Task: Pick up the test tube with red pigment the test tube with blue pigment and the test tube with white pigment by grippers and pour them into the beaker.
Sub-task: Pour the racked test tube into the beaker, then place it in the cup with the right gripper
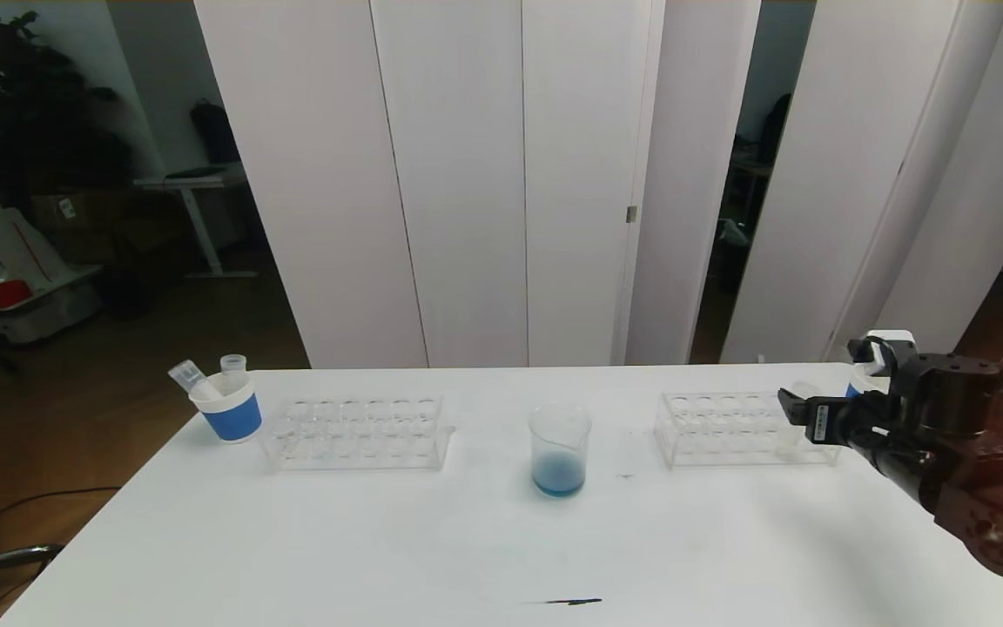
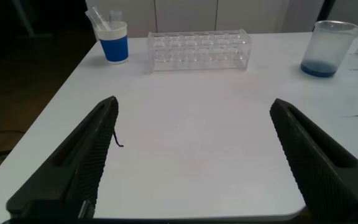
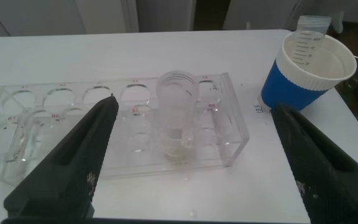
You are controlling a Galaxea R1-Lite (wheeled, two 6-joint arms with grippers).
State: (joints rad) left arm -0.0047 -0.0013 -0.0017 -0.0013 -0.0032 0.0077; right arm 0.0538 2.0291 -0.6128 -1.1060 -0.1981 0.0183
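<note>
The beaker [image 1: 559, 448] stands mid-table with a layer of blue liquid in its bottom; the left wrist view shows the beaker [image 2: 328, 50] too. The test tube with white pigment [image 3: 178, 115] stands upright in the right-hand clear rack [image 3: 17, 134], near its end, with whitish liquid at its bottom. My right gripper [image 3: 192, 106] is open, one finger on each side of that tube and short of it, not touching. In the head view the right gripper [image 1: 817, 372] hangs at the right rack's [image 1: 728, 427] far end. My left gripper [image 2: 194, 104] is open over bare table. No tube with red or blue pigment shows.
A blue-and-white paper cup [image 1: 227, 407] holding two empty-looking tubes stands at the back left, next to an empty clear rack [image 1: 353, 431]. A second paper cup [image 3: 303, 68] with a tube in it stands just beyond the right rack's end. A dark streak [image 1: 571, 601] marks the table's front.
</note>
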